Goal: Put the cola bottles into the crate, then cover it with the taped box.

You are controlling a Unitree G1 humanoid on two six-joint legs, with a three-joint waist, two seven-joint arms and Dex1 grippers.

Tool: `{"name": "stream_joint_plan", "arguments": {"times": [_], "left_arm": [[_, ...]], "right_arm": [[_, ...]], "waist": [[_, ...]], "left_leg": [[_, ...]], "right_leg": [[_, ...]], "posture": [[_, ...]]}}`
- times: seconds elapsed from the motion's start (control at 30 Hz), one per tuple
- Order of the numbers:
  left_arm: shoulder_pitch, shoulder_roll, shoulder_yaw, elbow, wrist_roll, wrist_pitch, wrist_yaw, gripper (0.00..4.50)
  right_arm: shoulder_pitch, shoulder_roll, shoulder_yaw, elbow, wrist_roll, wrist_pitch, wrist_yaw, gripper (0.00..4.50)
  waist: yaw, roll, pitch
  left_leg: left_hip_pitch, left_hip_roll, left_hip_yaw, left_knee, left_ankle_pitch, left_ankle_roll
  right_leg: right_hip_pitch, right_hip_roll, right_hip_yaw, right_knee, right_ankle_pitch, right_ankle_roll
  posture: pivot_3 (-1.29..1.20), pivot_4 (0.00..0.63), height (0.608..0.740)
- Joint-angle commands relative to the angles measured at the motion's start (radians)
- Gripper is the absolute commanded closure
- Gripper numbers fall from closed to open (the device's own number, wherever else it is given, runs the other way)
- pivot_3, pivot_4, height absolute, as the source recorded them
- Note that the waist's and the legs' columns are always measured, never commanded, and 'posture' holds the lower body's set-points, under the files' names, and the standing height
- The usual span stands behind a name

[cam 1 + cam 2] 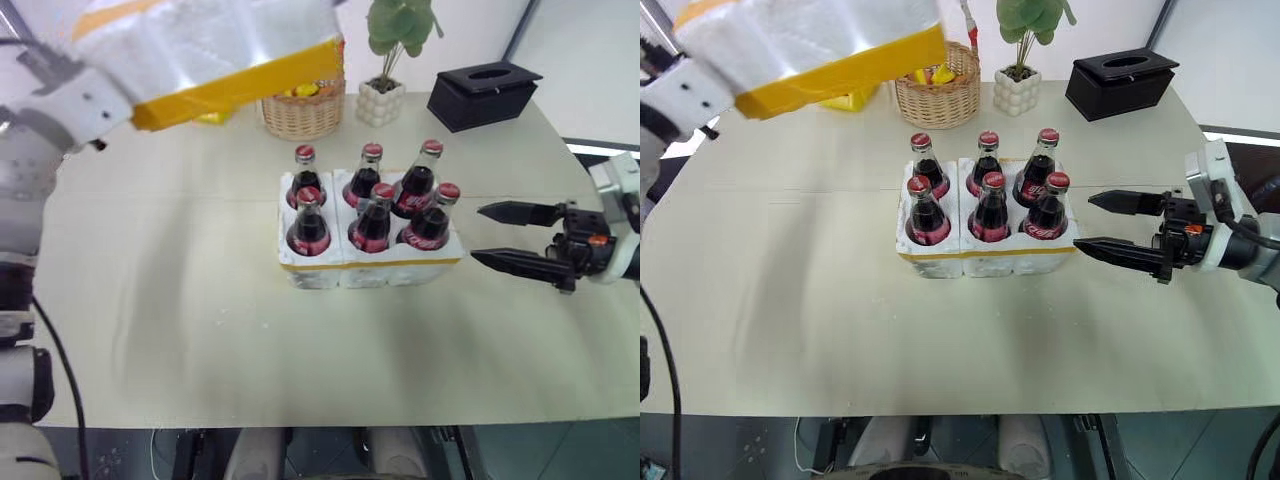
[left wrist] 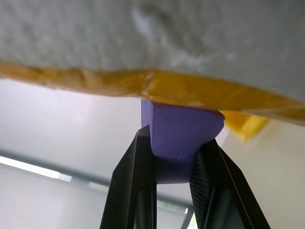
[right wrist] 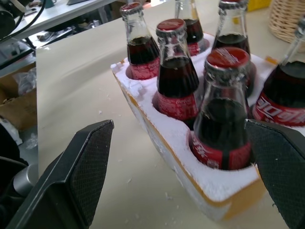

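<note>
Several cola bottles (image 1: 309,222) with red caps stand upright in the wells of the white crate (image 1: 320,275) at mid-table; its yellow tape strip faces me. The taped box (image 1: 200,50), white foam with yellow bands, hangs tilted in the air at the upper left, above the table's far left part. My left gripper (image 2: 174,148) is shut on the box's purple end (image 2: 181,129). My right gripper (image 1: 477,234) hovers just right of the crate, pointing at it, open with nothing between its fingers (image 3: 86,162); the nearest bottle (image 3: 221,109) stands in front of them.
Along the far edge stand a wicker basket (image 1: 303,108), a small potted plant (image 1: 385,90) and a black tissue box (image 1: 484,92). A yellow object (image 1: 212,117) lies left of the basket. Bare tabletop (image 1: 200,330) stretches in front of and left of the crate.
</note>
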Motion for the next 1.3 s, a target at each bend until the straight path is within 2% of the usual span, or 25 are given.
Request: {"name": "stream_joint_plan", "arguments": {"times": [0.03,0.43,0.6,0.8,1.0,1.3], "left_arm": [[-0.005,-0.003,-0.016,-0.205,0.003,0.121,-0.110,4.14],[0.037,-0.057,-0.115,-0.566,0.110,0.367,-0.289,4.14],[-0.003,-0.118,-0.175,-0.589,0.158,0.401,-0.312,4.14],[0.008,-0.143,-0.225,-0.620,0.219,0.440,-0.371,4.14],[-0.029,-0.082,-0.232,-0.652,0.314,0.409,-0.444,4.14],[-0.020,-0.078,-0.196,-0.708,0.304,0.426,-0.505,4.14]], "right_arm": [[0.022,-0.002,-0.079,-0.038,0.010,-0.005,-0.020,0.00],[0.016,0.023,-0.070,-0.056,0.027,0.013,-0.080,0.00],[-0.011,0.036,-0.047,-0.046,0.024,0.014,-0.097,0.00],[-0.019,0.045,-0.048,-0.046,0.028,0.020,-0.111,0.00],[0.005,0.045,-0.070,-0.044,0.023,0.021,-0.116,0.00],[0.003,0.073,-0.054,-0.033,0.016,0.008,-0.135,0.00]], "waist": [[-0.001,0.000,0.000],[0.005,-0.001,0.000],[0.004,-0.001,0.000],[0.003,-0.001,0.000],[0.004,-0.001,0.001],[0.003,-0.001,0.001]], "left_leg": [[0.000,0.000,0.000,0.000,0.000,0.000],[0.001,0.000,-0.001,0.003,0.000,0.000],[0.001,0.000,-0.001,0.003,0.000,0.000],[0.001,0.000,-0.001,0.003,0.000,0.000],[0.001,0.000,-0.001,0.003,0.000,0.000],[0.001,0.000,-0.001,0.003,0.000,0.000]], "right_leg": [[0.000,0.000,0.000,0.000,0.000,0.000],[0.003,0.001,0.001,-0.001,0.000,0.000],[0.003,0.001,0.001,0.000,0.000,0.000],[0.003,0.001,0.001,0.000,-0.001,0.001],[0.003,0.001,0.001,0.000,-0.001,0.001],[0.003,0.001,0.001,0.000,-0.001,0.001]], "posture": [[0.00,0.150,0.738],[0.00,0.150,0.738],[0.00,0.150,0.738],[0.00,0.150,0.738],[0.00,0.150,0.738],[0.00,0.150,0.738]]}}
